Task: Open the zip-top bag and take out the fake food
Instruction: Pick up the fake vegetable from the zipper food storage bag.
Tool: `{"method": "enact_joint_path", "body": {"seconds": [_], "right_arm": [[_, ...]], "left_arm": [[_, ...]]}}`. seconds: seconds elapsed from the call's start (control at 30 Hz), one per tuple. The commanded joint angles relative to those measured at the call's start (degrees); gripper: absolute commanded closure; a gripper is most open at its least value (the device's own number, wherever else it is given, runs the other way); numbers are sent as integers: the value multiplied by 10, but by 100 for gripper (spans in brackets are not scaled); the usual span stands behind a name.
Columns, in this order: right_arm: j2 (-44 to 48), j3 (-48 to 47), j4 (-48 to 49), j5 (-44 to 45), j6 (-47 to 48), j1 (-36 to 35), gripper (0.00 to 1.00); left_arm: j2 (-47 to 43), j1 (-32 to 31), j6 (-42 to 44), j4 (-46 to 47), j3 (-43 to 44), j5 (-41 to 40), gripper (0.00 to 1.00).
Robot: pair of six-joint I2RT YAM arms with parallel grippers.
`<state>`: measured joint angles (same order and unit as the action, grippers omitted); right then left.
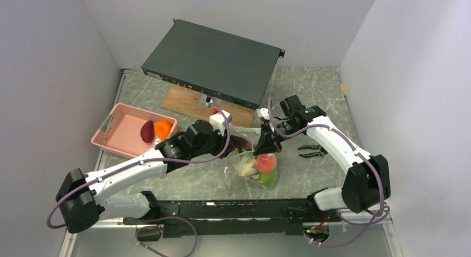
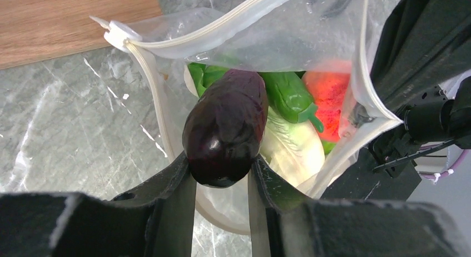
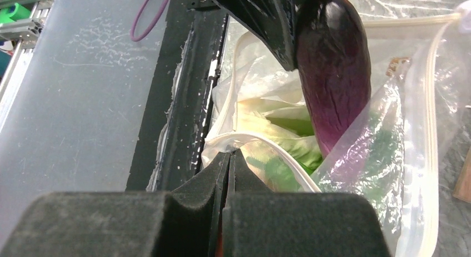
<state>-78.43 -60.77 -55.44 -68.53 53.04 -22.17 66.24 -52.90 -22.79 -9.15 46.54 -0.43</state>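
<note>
From above: shows the zip-top bag [image 1: 260, 176] upright on the table [image 1: 311, 101] near the front edge, between the two arms, mouth up and open. Shows the left gripper [image 1: 236, 139] reaching in from the left, clamped on a long dark purple piece [image 1: 242, 142]. Shows the right gripper [image 1: 266, 148] at the mouth's right side, open or closed impossible to tell here. Shows more fake food [image 1: 265, 164] inside the bag, red-pink and pale. Well to the left, shows a pink basket [image 1: 114, 136] holding an orange ball [image 1: 163, 128] and a dark red piece [image 1: 147, 131]. Farther back, shows a black box [image 1: 211, 60] over a wooden board [image 1: 180, 101], and black pliers [image 1: 311, 151] beside the right arm.

From the left wrist: shows both fingers [image 2: 178, 196] pressed on the near end of the long dark purple piece, its far end over the gaping mouth. Below it, shows a green pod [image 2: 289, 96], a red-pink fruit [image 2: 333, 96] and a pale leafy head [image 2: 294, 151].

From the right wrist: shows the jaws together, pinching the bag's white zip strip [image 3: 261, 143] at the near rim. Shows the long dark purple piece slanting into the bag, gripped at its top.
</note>
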Motion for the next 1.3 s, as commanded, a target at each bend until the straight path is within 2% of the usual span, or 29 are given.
{"method": "enact_joint_path", "body": {"seconds": [0.0, 0.73, 1.27], "right_arm": [[2, -14, 23, 2, -7, 5, 100], [8, -8, 16, -6, 3, 14, 100], [5, -5, 15, -8, 7, 13, 100]], "left_arm": [[-36, 0, 4, -54, 36, 6, 100], [-171, 1, 86, -185, 79, -51, 100], [-220, 19, 141, -284, 145, -60, 100]]}}
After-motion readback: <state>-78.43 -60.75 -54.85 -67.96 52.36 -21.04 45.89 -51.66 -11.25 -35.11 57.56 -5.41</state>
